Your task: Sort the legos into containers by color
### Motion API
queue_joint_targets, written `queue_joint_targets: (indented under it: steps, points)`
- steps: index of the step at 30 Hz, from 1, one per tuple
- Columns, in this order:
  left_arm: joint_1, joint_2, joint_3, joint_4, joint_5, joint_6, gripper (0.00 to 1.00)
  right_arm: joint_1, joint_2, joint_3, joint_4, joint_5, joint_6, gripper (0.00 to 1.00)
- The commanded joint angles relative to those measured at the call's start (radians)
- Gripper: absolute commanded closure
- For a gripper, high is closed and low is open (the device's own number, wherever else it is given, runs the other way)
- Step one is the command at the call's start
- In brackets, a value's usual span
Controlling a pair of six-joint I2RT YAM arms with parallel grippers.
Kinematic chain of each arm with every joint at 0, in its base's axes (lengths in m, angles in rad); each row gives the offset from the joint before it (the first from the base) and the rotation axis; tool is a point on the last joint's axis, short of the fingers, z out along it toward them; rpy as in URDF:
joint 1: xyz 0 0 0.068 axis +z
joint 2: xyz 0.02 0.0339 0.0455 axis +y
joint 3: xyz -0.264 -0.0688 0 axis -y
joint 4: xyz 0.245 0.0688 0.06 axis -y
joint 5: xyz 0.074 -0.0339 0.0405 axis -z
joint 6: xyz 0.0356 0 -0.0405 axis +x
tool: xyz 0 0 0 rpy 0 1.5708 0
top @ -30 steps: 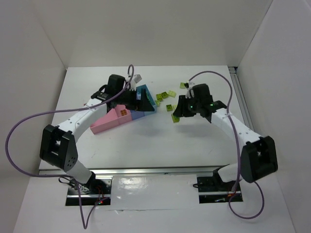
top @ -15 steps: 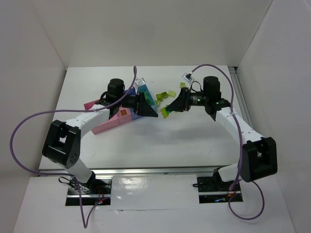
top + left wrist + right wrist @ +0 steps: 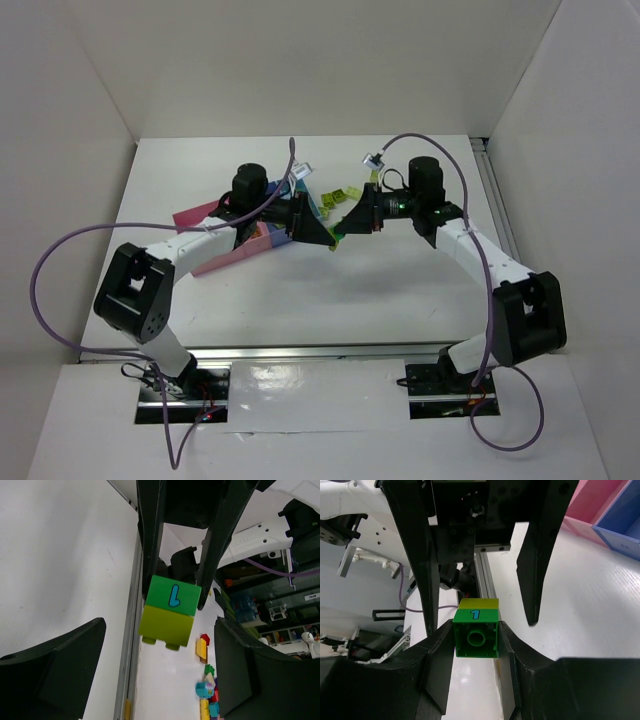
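The right pincer (image 3: 476, 626) is gripping a small stack of two bricks, its two black fingers (image 3: 441, 655) pressing flat against opposite sides of the green brick (image 3: 173, 596). That brick is smooth, glossy plastic, square in outline. A blue figure like a 1 is showing on one face, and a round hollow stud is facing the right wrist camera. A yellow-green brick (image 3: 166, 625) of the same footprint is sitting snapped against it, its small feet poking out at the free end. The stack is hanging in the air between the two arms, above the white table (image 3: 300, 290) and touching nothing but the right fingers.

The left pincer (image 3: 160, 630) is facing it nose to nose, jaws standing wide apart. Its long, tapering black fingers (image 3: 417, 555) are reaching past the stack on either side with clear gaps, so they are not touching the bricks.

In the top view, the bins (image 3: 222, 257) are lying under and beside the left arm. They are joined rectangular plastic boxes, pink at the near left and blue toward the far right. Loose bricks (image 3: 345, 195), pale yellow-green, are lying scattered on the table just beyond the two pincers, near the blue end of the bins.
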Motion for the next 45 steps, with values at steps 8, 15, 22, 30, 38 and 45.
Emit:
queue_joint_targets:
  steps: [8,15,22,30,38,45]
  points:
    - [-0.017,0.02,0.055,0.005,0.063,0.047,0.25,0.021,0.018,0.024,0.13,-0.02,0.047,0.81]
    - [-0.008,0.02,0.055,-0.005,0.044,0.057,0.57,0.021,0.036,0.024,0.13,-0.01,0.047,0.81]
    - [0.05,0.02,0.055,-0.031,0.055,0.057,0.99,0.011,0.022,0.015,0.09,0.048,0.019,0.83]
    - [0.144,0.002,0.073,-0.252,0.066,0.201,1.0,0.001,0.033,0.034,0.116,0.127,0.034,0.83]
    - [0.205,0.029,0.296,-0.738,-0.415,0.314,1.0,0.02,0.125,0.156,-0.018,0.438,-0.012,0.83]
    - [0.205,0.101,0.435,-0.956,-0.879,0.287,1.0,0.082,0.257,0.308,-0.122,0.697,-0.039,0.83]
